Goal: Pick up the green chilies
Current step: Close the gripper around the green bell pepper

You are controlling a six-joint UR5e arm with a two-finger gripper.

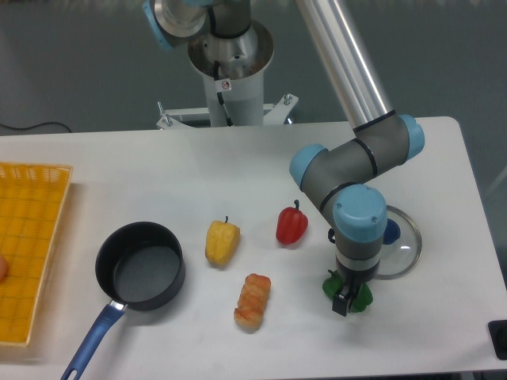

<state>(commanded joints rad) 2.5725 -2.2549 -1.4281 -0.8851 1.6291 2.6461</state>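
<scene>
The green chilies (361,298), a glossy dark-green pepper toy, lie on the white table at the front right, partly covered by my gripper. Large green parts show on either side of the gripper body. My gripper (346,299) points straight down right over it, fingers open above the toy. The fingers do not press on the toy.
A red pepper (291,225), a yellow pepper (222,242) and an orange shrimp-like toy (253,300) lie left of the gripper. A black pan with a blue handle (140,266) sits further left, a yellow basket (28,245) at the left edge. A glass lid (400,245) lies behind the gripper.
</scene>
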